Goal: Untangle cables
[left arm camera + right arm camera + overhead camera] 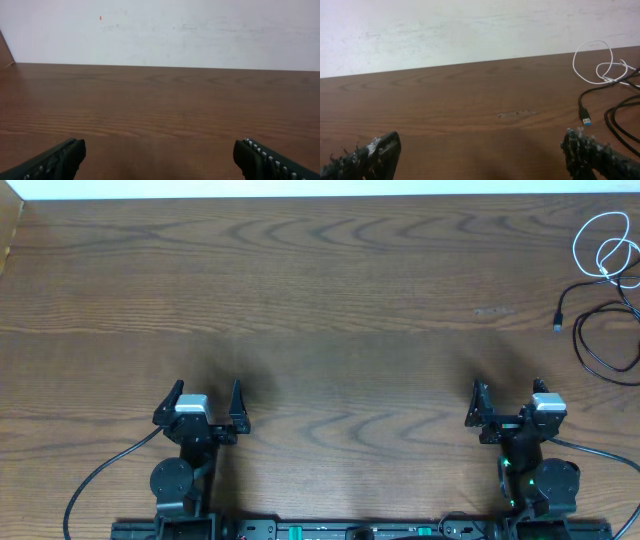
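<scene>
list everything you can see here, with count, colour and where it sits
table: one, brown wood grain, fills the overhead view
wall: one, white, behind the table's far edge
scuff mark: one, pale, right half of the table
white cable: one, white, looped at the far right corner
black cable: one, black, just nearer than the white cable, plug lying free on the wood
arms: two, black, at the near edge
left gripper: one, black, near edge on the left, open, empty
right gripper: one, black, near edge on the right, open, empty
</scene>
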